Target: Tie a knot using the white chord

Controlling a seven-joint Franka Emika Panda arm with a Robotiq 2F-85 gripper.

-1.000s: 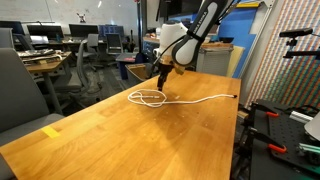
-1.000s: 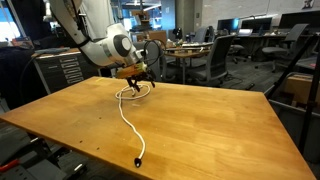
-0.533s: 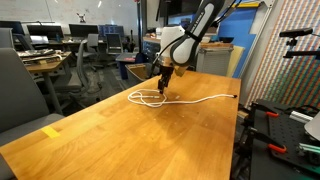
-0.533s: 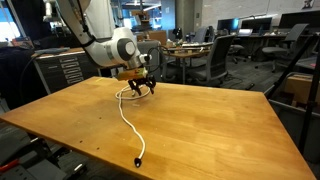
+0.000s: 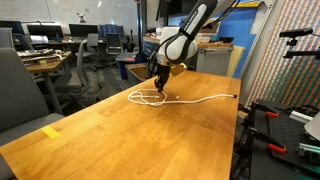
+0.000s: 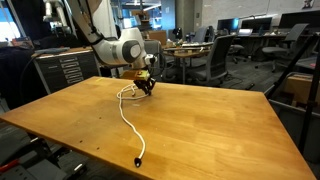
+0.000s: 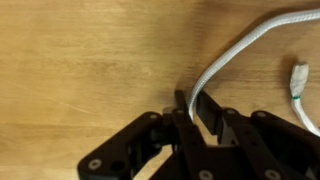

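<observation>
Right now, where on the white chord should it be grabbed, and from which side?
Take the white chord on the edge of its loop. It lies flat on the table, so come straight down from above, fingers straddling the strand, as the gripper does in the wrist view.

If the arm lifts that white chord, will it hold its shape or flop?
Probably floppy: the white chord lies in loose curves and a loop on the table, so it should sag from the pincer. Likely light, being so thin. Its dark-tipped end may drag along the wood.
</observation>
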